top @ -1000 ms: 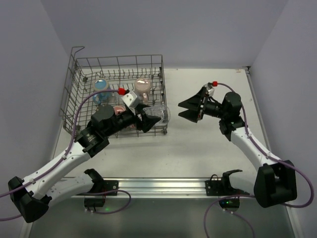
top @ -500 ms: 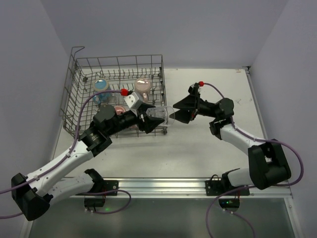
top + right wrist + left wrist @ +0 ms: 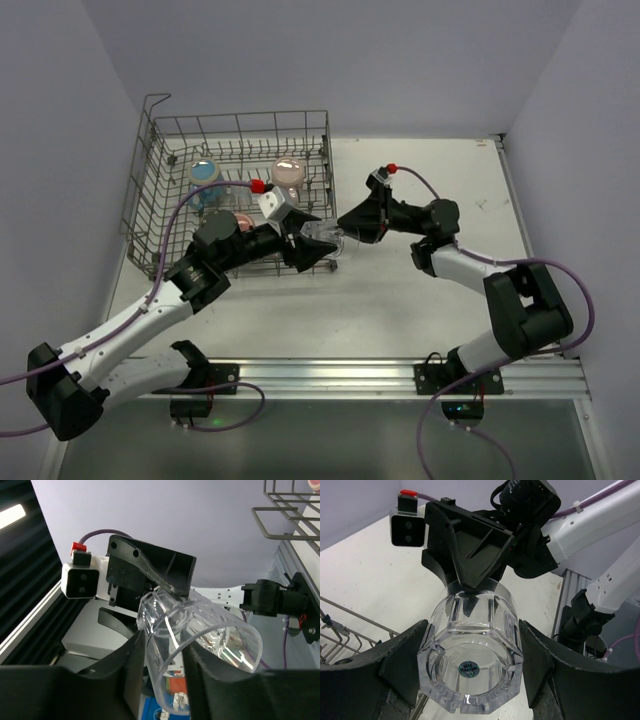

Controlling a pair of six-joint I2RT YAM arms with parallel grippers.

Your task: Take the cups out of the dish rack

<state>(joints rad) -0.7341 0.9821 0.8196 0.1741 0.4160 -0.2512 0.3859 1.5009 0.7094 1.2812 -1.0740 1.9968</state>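
Note:
A clear glass tumbler [image 3: 326, 237] hangs on its side in the air just right of the dish rack [image 3: 143, 190], between both arms. My left gripper [image 3: 311, 245] is shut on its thick base [image 3: 470, 672]. My right gripper [image 3: 346, 231] has its fingers closed over the tumbler's rim [image 3: 172, 630], one finger [image 3: 131, 666] outside the wall, the other inside. Still in the rack are a pale pink-cream mug [image 3: 288, 171], a red mug [image 3: 242, 221] partly hidden by my left arm, and a blue-topped cup [image 3: 204, 172].
The rack's right wall stands right behind the tumbler; its wires show in the left wrist view [image 3: 350, 636] and the right wrist view [image 3: 285, 511]. Pale table [image 3: 420, 300] spreads right of the rack. The arms' mounting rail [image 3: 330, 375] runs along the near edge.
My right arm swung left to the tumbler and its jaws narrowed onto the rim. My left gripper carried the tumbler slightly right, out past the rack's wall.

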